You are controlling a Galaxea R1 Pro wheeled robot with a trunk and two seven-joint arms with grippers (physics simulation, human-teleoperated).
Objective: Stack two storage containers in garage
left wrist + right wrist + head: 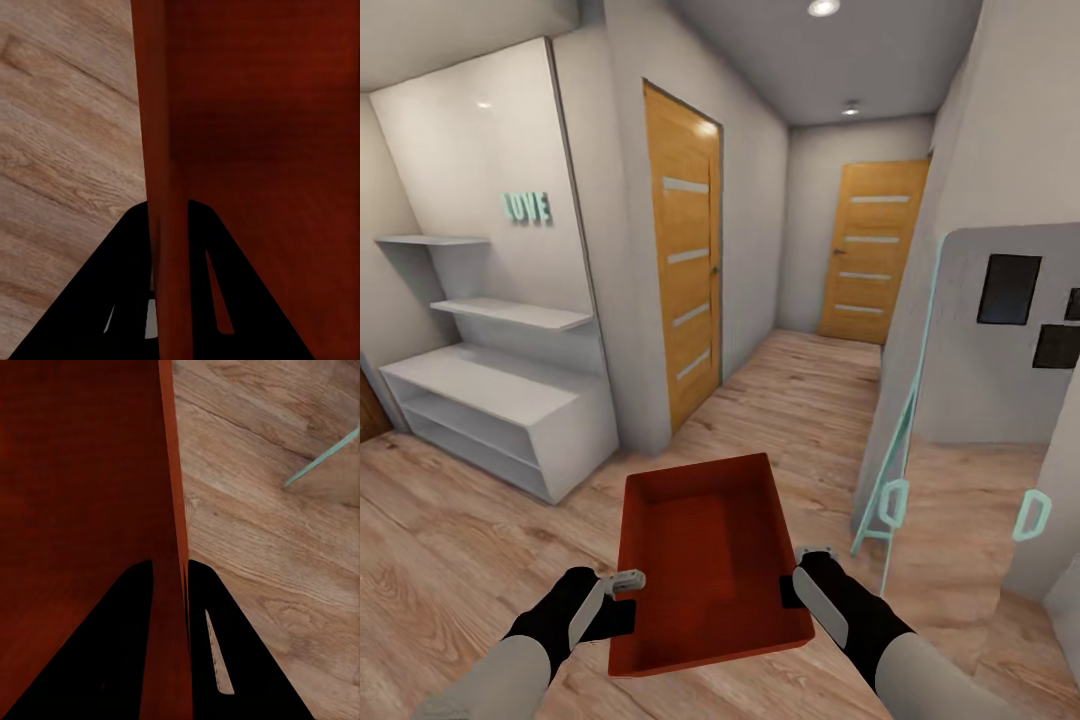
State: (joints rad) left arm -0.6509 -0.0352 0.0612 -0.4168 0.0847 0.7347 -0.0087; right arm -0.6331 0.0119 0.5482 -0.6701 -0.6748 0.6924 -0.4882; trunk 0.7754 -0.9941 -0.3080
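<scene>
Above a wood-plank hallway floor, seen from the head camera, an orange-red bin rides between both arms, the left gripper pinching its left wall and the right gripper its right wall, with two wooden doors ahead. At the left wrist, the fingers straddle the bin's wall, clamped. At the right wrist, the fingers grip the opposite wall likewise. Carrying well likely means keeping both grips level and steering clear of the mint-framed mirror.

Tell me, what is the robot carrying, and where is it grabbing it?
An orange-red rectangular plastic bin. The left gripper pinches its left side wall and the right gripper its right side wall.
</scene>
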